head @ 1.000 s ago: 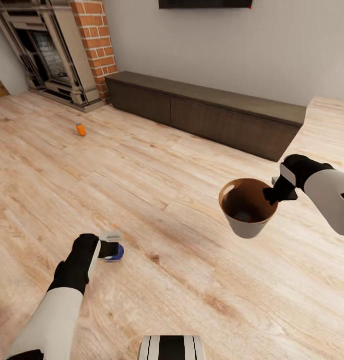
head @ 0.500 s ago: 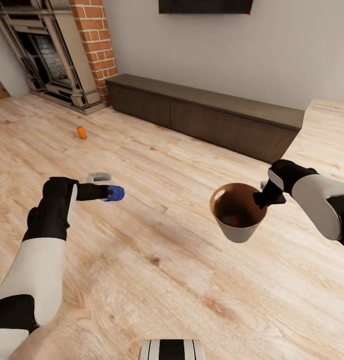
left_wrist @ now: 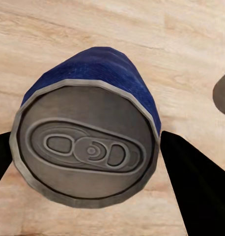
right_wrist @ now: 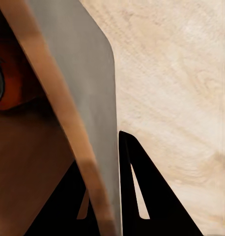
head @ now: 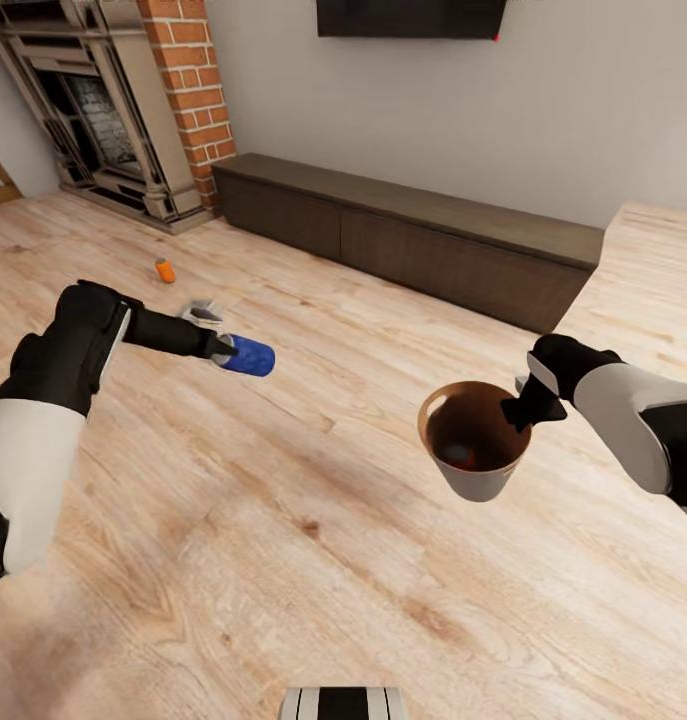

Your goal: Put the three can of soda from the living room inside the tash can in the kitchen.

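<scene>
We see the brick fireplace (head: 188, 95), a long dark cabinet (head: 413, 235) along the wall and light wood floor (head: 313, 560); an orange can (head: 164, 270) lies on the floor near the fireplace. Something reddish inside the trash can (head: 475, 441) is hard to identify. Our left gripper (head: 223, 350) clamps a blue can (head: 249, 355) (left_wrist: 88, 142) aloft; our right gripper (head: 523, 405) pinches the trash can's rim (right_wrist: 68, 123), raised off the floor.

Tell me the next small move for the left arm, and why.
Probably carry the blue can rightward until it is over the trash can. The left gripper holds it clear of the floor, and the right gripper holds the bucket by its rim, mouth up, still off to the side.
</scene>
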Controlling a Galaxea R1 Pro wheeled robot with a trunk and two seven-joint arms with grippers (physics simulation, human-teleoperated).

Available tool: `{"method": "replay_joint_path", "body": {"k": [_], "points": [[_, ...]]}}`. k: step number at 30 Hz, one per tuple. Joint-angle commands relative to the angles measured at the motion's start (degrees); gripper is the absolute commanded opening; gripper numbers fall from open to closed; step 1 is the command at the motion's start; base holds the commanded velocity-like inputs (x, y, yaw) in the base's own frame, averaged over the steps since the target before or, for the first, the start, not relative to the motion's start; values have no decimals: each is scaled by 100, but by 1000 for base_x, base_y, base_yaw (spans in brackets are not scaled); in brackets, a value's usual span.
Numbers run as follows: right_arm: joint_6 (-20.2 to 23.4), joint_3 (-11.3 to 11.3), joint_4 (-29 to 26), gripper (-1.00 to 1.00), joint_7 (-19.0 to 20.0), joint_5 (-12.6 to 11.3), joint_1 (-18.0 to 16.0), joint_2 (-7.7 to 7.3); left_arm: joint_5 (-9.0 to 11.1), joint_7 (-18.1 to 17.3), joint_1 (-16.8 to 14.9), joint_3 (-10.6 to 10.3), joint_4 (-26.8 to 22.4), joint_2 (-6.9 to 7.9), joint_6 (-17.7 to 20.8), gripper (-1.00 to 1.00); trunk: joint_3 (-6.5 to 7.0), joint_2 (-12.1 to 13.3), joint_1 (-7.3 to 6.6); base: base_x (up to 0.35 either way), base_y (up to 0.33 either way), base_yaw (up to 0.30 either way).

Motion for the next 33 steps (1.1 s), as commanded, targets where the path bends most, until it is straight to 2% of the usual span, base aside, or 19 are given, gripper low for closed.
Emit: {"method": "replay_joint_path", "body": {"k": [1,4,5,8,9,10,13,15,18,19,20,22,23,24,27,33], "points": [[7,-91,-21,-100,43,-92,36,26,-42,-236,-259,-401,193,31,0,-100,18,42,-22,0,0,0],[7,-91,-34,-100,56,-92,78,102,-40,-599,-600,-914,439,32,0,-100,72,162,-88,0,0,0],[7,-92,-39,-100,118,-92,109,214,-42,-960,-896,-1253,629,8,0,-100,90,202,-110,0,0,0],[7,-92,-44,-100,200,-88,170,405,-43,-1258,-1262,-1601,885,-61,0,-100,144,322,-176,0,0,0],[7,-92,-50,-100,220,-86,209,482,-44,-1360,-1460,-1800,1045,-121,0,-100,162,362,-198,0,0,0],[7,-92,-58,-100,238,-86,262,571,-44,-1632,-1789,-2107,1322,-211,0,-100,180,402,-220,0,0,0],[7,-92,-62,-100,249,-84,322,672,-44,-2099,-2160,-2543,1614,-343,0,-100,234,523,-286,0,0,0],[7,-92,-64,-100,254,-88,351,730,-44,-2410,-2348,-2867,1741,-578,0,-100,270,603,-330,0,0,0],[7,-92,-66,-100,254,-90,363,829,-48,-2649,-2471,-3013,1800,-849,0,-100,324,723,-396,0,0,0],[7,-92,-66,-100,251,-87,367,932,-51,-2748,-2561,-3116,1860,-1048,0,-100,342,763,-418,0,0,0],[7,-92,-66,-100,250,-85,368,994,-51,-2786,-2596,-3208,1933,-1168,0,-100,359,804,-440,0,0,0],[7,-92,-66,-100,246,-87,370,1083,-61,-2812,-2633,-3471,2159,-1465,0,-100,395,884,-484,0,0,0],[7,-92,-67,-100,244,-88,370,1100,-63,-2808,-2638,-3536,2220,-1550,0,-100,395,884,-484,0,0,0],[7,-92,-70,-100,242,-86,371,1132,-65,-2787,-2640,-3641,2331,-1712,0,-100,395,884,-484,0,0,0],[7,-91,-77,-100,240,-86,371,1191,-110,-2615,-2626,-3751,2457,-1932,0,-100,395,884,-484,0,0,0],[7,-86,-85,-100,236,-86,371,1357,-168,-2217,-2591,-3818,2529,-2123,0,-100,395,884,-484,0,0,0]]}}
